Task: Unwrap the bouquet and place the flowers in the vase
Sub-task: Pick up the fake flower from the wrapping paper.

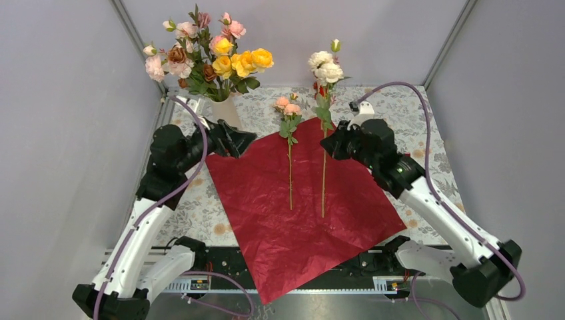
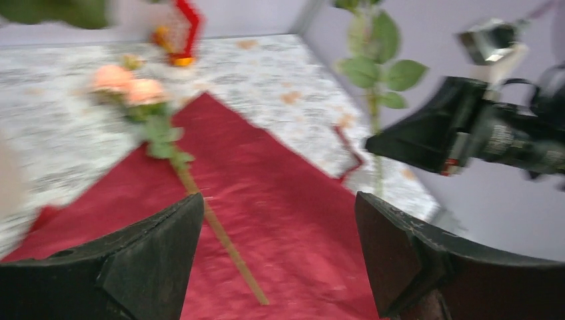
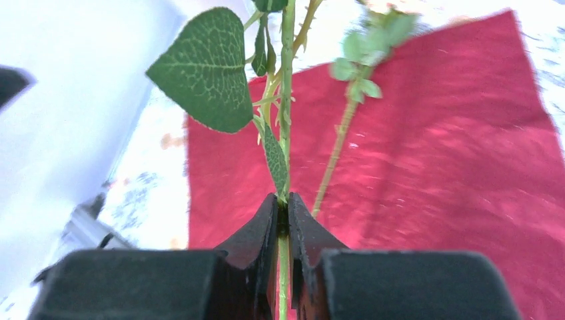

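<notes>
The table (image 1: 426, 133) carried everything, and the dark red wrapping paper (image 1: 293, 233) lay opened flat across its middle, one corner hanging over the near edge. So the unwrapping looked done! Most of the flowers (image 1: 206, 57) stood bunched in the vase (image 1: 226, 109) at the far left corner.

The right gripper (image 3: 284, 203) was pinched tight on the stem of a white flower (image 1: 326, 67), gripping just under the leaves. That flower stood upright over the paper's far right side, its foot hanging above the red sheet, probably to keep the blooms clear for carrying to the vase.

The left gripper (image 2: 280, 207) hung with jaws spread wide and nothing in them, beside the paper's left corner, near the vase.

One peach flower (image 1: 290, 110) lay flat on the paper, head toward the far edge, waiting its turn.
</notes>
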